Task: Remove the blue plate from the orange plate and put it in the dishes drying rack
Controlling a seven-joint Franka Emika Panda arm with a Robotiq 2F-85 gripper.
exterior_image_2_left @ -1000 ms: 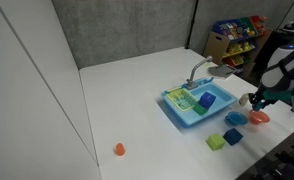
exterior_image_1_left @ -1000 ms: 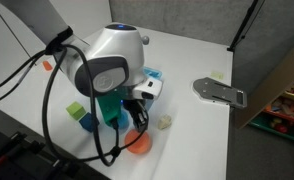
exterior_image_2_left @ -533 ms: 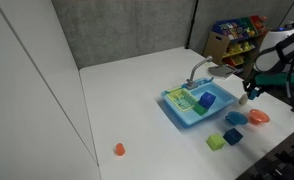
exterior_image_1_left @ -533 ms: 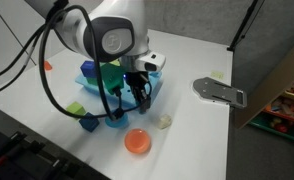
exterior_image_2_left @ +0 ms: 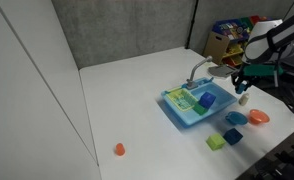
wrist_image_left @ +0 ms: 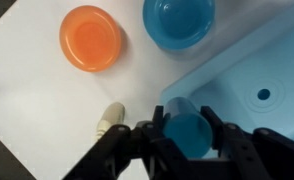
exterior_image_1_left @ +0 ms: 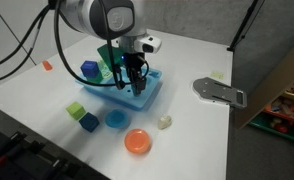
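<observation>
- The white desk is carrying everything, and the arm is reaching down over it.
- The light-blue toy sink is sitting right under the tool. An exterior view is showing its green dishes drying rack, which the wrist view is missing.
- The orange plate is lying bare on the desk, near the wider light-blue dish.
- The tool is pinching the blue plate between its fingers, over the sink's edge. The wrist view and one exterior view are showing that grip; in the other exterior view the plate is hard to make out.
</observation>
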